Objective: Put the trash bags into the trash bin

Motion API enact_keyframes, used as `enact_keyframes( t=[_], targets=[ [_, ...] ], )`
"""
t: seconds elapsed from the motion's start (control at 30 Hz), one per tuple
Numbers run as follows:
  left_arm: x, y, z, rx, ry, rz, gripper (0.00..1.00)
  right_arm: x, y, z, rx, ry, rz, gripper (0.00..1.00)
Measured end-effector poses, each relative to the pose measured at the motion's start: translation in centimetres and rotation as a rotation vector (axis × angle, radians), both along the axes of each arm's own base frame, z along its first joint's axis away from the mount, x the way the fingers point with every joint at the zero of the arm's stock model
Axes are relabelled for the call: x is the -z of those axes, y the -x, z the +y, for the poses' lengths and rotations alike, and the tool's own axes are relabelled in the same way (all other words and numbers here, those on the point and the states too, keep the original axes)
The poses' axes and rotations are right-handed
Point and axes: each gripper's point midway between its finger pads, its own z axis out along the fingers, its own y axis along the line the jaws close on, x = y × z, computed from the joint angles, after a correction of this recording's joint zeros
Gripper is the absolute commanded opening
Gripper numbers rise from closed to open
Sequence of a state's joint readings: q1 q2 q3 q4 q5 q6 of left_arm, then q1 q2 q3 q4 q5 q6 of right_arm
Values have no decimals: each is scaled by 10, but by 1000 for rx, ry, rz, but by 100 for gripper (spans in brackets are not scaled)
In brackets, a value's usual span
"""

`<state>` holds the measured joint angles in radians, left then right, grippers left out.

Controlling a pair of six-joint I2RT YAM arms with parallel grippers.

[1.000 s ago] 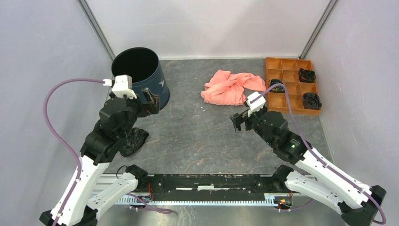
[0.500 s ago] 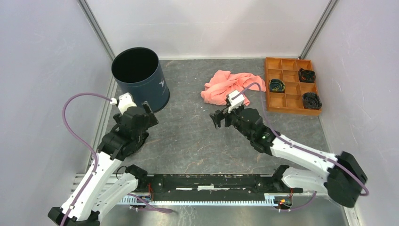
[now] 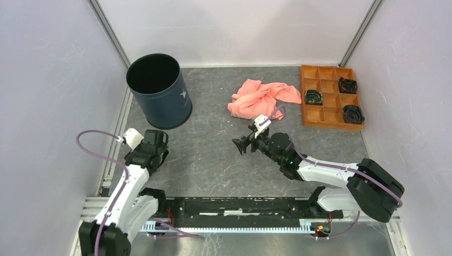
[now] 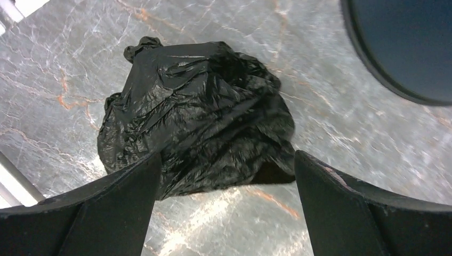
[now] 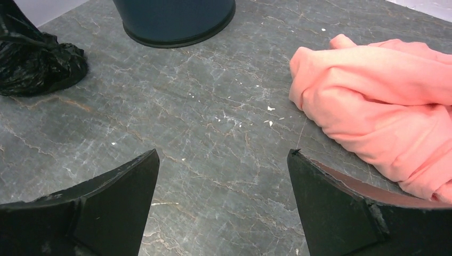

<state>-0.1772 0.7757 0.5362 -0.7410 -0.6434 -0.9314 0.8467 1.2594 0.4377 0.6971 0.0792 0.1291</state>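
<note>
grey marbled desk [image 3: 213, 106] between pale walls carries all you need. the trash bin [image 3: 159, 90] stands upright at the back left with its mouth open. the trash bag [image 4: 197, 117] lies crumpled in a glossy black heap on the desk, just to the near side of the bin and apart from it, right below your left pincer [image 4: 226, 154]. that pincer is spread wide and holds nothing, with the heap framed in its gap. come straight down so the fingers straddle the thick middle of the heap, not a loose edge. the film looks thin and slick, so a shallow pinch will likely slip or drag out only one fold. lift well above the rim before you cross, because the bag may unfurl and trail. let go over the middle of the mouth. your right pincer [image 5: 223, 154] is spread too and empty, low over bare desk beside the pink cloth [image 5: 384, 101]. keep it off that cloth, ready to steady the bin if it rocks.
</note>
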Motion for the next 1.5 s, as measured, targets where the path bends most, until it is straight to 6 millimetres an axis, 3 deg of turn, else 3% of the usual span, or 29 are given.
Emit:
enact_keyframes(
  t=[0.07,0.2,0.27,0.33,0.4,0.53,0.7,0.83,0.93,1.07,1.2,1.33,1.4,1.5],
  targets=[
    [14,-2,7,-46,7,34,99,2,2,-2,-2,2,-13,98],
    [34,-13,8,-81,45,81,61,2,2,-4,0,2,-33,98],
    [39,-17,3,-74,77,86,36,0,1,-4,3,-2,-42,98],
    [39,-22,-4,-56,116,64,21,-3,0,-4,4,-10,-49,98],
    [35,-28,-13,-21,158,29,13,-3,0,-3,4,-13,-53,98],
    [25,-37,-42,106,283,-29,6,1,-1,-2,3,-8,-48,98],
    [7,-51,-110,370,558,-105,6,6,-2,-1,4,2,-38,98],
    [-22,-53,-163,587,741,-179,8,5,1,-2,-3,-3,-31,98],
    [-45,-46,-196,734,832,-219,8,-4,10,0,-43,-23,-26,95],
    [-72,-31,-235,894,923,-240,9,-33,38,13,-184,-107,-41,94],
    [-81,-19,-257,979,977,-233,9,-38,72,26,-296,-122,-47,89],
    [-89,-15,-268,1015,1026,-247,9,-16,91,31,-330,-76,3,78],
    [-90,-13,-270,1021,1042,-248,9,-8,94,31,-321,-63,16,68],
    [-92,-12,-271,1027,1049,-251,9,-1,92,30,-286,-54,26,43]
  ],
)
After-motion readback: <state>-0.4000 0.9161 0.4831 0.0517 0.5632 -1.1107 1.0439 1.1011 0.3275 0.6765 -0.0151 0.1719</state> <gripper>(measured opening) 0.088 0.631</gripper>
